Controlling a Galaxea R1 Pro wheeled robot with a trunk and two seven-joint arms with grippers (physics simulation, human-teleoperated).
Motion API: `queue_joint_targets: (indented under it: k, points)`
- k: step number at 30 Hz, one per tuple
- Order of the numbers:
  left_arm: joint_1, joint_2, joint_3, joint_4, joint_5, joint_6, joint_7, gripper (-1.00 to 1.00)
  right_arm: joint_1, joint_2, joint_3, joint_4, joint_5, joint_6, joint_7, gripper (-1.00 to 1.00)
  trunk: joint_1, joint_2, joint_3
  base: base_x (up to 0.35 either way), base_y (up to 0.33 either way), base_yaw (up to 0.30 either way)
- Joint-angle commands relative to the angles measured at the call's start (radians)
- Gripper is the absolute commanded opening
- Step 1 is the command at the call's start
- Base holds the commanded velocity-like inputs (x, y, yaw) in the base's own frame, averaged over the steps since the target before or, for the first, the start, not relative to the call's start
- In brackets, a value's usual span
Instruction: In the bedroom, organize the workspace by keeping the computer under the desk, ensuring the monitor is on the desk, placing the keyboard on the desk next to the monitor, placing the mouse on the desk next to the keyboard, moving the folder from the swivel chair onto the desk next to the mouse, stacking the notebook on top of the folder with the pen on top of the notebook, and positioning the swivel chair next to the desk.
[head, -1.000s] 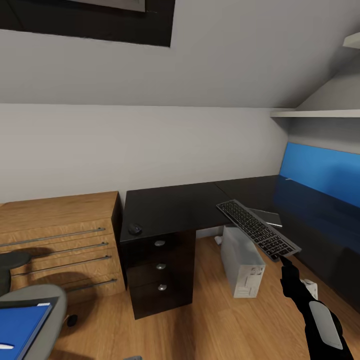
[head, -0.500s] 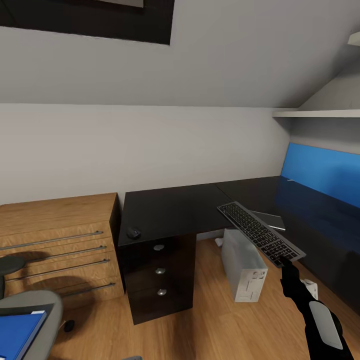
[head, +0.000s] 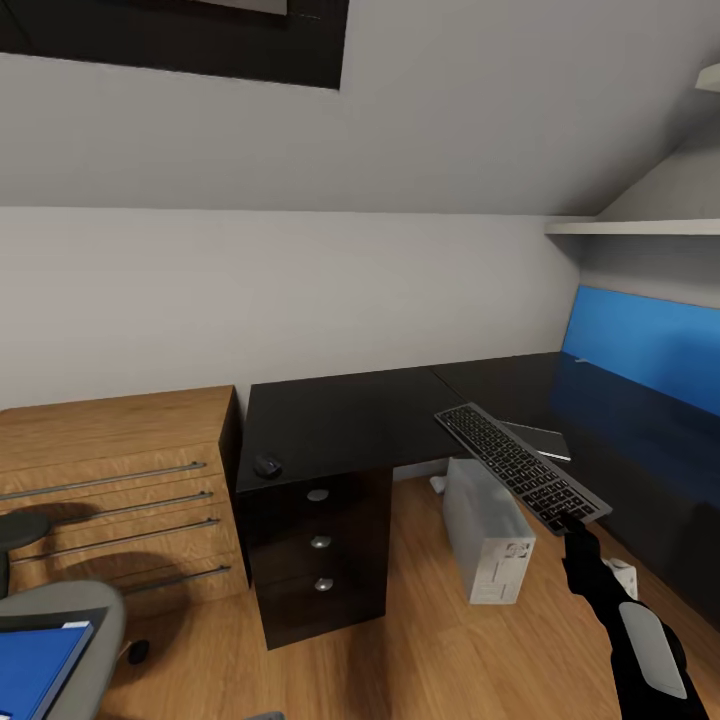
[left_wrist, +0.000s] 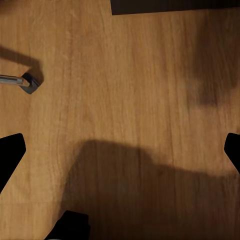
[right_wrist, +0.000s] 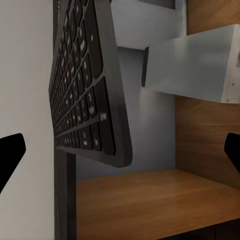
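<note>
Right pincer (head: 565, 524) open around keyboard (head: 520, 465) near end, which juts out over desk (head: 340, 420) edge

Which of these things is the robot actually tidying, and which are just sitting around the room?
Part of the job: keyboard between the right gripper's open fingers, mouse, desk, computer, notebook, blue folder on the swivel chair.

Just there: wood drawer chest, blue wall panel, shelf.

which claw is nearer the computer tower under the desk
Right. The right claw is open around the keyboard's near end, just above and beside the computer; the left claw hangs over bare wood floor, well away.
</note>
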Motion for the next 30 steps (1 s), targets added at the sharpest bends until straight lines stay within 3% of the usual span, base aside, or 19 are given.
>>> queue_joint_targets:
  k: [1, 30]
  points:
    - [-0.001, 0.001, -0.004, -0.002, 0.004, 0.003, 0.008, 1.00, -0.001, 0.000, -0.002, -0.001, -0.009, 0.005, -0.005, 1.00, 0.000, -0.001, -0.001, 0.000, 0.000, 0.000]
    - [-0.001, 0.002, -0.004, -0.001, 0.005, 0.003, 0.008, 1.00, -0.001, -0.003, -0.004, -0.001, -0.006, 0.003, -0.006, 1.00, 0.000, -0.001, -0.001, 0.019, 0.000, 0.000]
